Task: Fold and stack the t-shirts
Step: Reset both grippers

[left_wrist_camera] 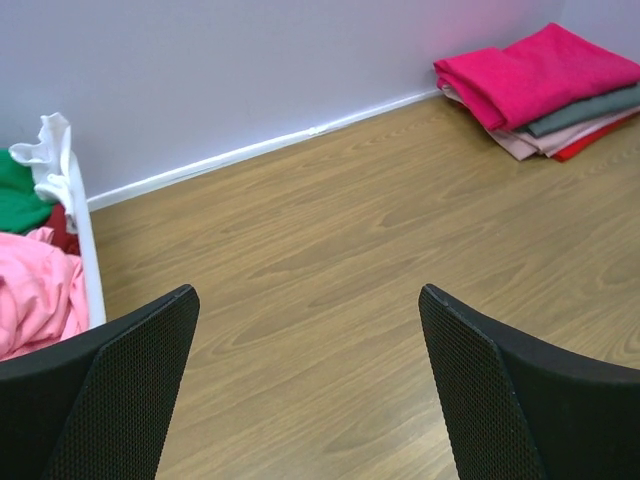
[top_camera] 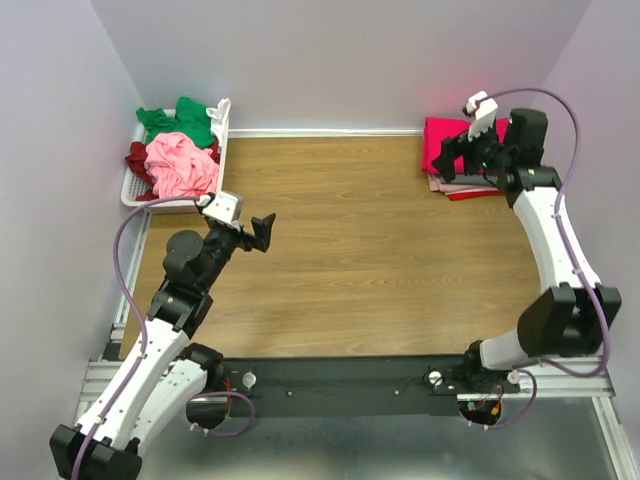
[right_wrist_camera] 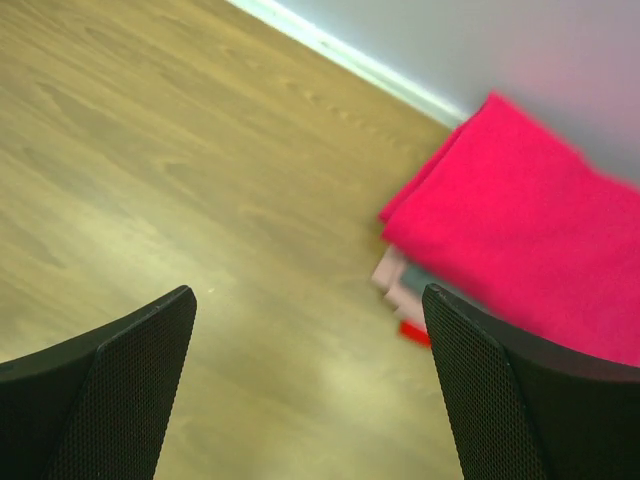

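Note:
A folded crimson-pink t-shirt (top_camera: 443,138) tops a stack at the back right corner. In the left wrist view the crimson-pink t-shirt (left_wrist_camera: 540,70) lies over a grey one (left_wrist_camera: 592,107), a dusty pink one (left_wrist_camera: 528,146) and a red one (left_wrist_camera: 592,146). My right gripper (top_camera: 452,158) hovers open at the stack's left edge, holding nothing; its wrist view (right_wrist_camera: 310,300) shows bare wood between the fingers and the crimson-pink t-shirt (right_wrist_camera: 520,220) to the right. My left gripper (top_camera: 266,232) is open and empty over the table's left part (left_wrist_camera: 308,300).
A white slatted basket (top_camera: 225,150) stands at the back left, holding crumpled green (top_camera: 182,122), light pink (top_camera: 180,165) and maroon (top_camera: 138,158) t-shirts. The left wrist view shows the basket's rim (left_wrist_camera: 85,240). Walls close the back and both sides. Wood tabletop (top_camera: 360,230) lies between the arms.

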You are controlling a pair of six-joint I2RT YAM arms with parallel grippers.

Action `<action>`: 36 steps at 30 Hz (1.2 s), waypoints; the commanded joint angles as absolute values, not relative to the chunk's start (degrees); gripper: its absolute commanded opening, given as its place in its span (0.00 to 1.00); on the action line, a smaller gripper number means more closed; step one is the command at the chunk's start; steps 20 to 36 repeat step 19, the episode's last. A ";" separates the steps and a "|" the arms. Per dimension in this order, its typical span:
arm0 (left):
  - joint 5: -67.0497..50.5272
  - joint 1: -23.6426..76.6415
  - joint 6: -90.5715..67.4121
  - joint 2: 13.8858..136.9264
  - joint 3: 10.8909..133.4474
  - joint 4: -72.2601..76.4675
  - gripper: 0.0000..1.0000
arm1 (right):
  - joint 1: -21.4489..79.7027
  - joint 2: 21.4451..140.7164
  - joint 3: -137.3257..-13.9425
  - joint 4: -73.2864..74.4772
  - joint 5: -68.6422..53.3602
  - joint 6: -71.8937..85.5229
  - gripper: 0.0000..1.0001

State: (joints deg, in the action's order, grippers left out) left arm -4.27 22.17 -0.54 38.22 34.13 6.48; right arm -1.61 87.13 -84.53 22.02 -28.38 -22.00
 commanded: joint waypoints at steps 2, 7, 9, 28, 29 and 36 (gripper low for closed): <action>-0.44 18.12 -7.97 38.23 39.62 2.83 0.98 | -1.84 74.75 -74.37 21.98 -24.72 -9.97 1.00; 0.53 13.89 -11.86 39.02 44.29 -1.22 0.98 | -1.93 64.53 -65.76 17.68 -12.26 -2.56 1.00; 1.40 13.71 -11.26 38.06 44.47 -2.28 0.98 | -2.19 60.58 -62.51 14.96 -8.02 1.91 1.00; 3.96 13.80 -8.17 35.33 43.24 -4.83 0.98 | -3.34 53.62 -54.93 10.28 6.77 4.39 1.00; 3.96 13.80 -8.17 35.33 43.24 -4.83 0.98 | -3.34 53.62 -54.93 10.28 6.77 4.39 1.00; 3.96 13.80 -8.17 35.33 43.24 -4.83 0.98 | -3.34 53.62 -54.93 10.28 6.77 4.39 1.00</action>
